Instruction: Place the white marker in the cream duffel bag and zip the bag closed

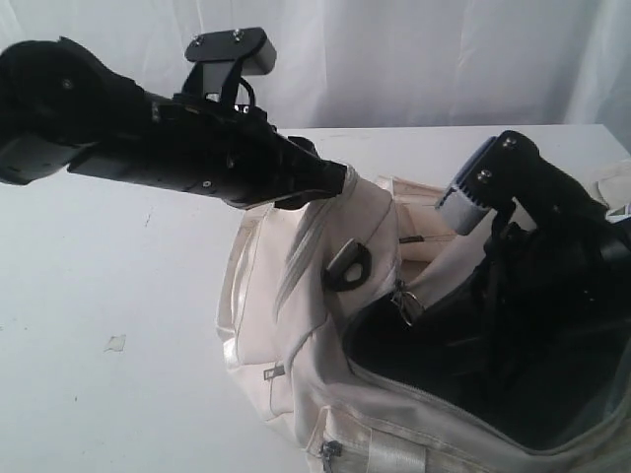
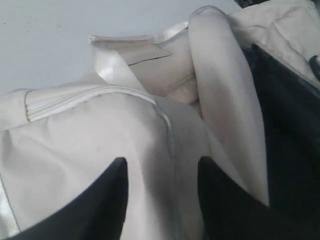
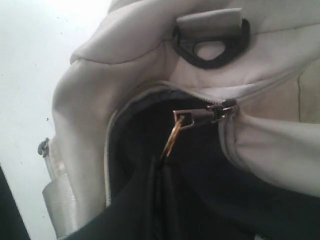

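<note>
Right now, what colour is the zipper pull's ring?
Gold; the ring shows best in the right wrist view.

Left claw (image 2: 161, 161) spread, over cream duffel bag (image 2: 85, 145)

The cream duffel bag (image 1: 296, 325) has black lining (image 1: 424, 335) and a black strap ring (image 3: 210, 63); the table (image 1: 99, 276) is white.

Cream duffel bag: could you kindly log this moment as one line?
cream fabric duffel bag: top open | white marker: unseen | left pincer: open over bag | right pincer: shut
</note>
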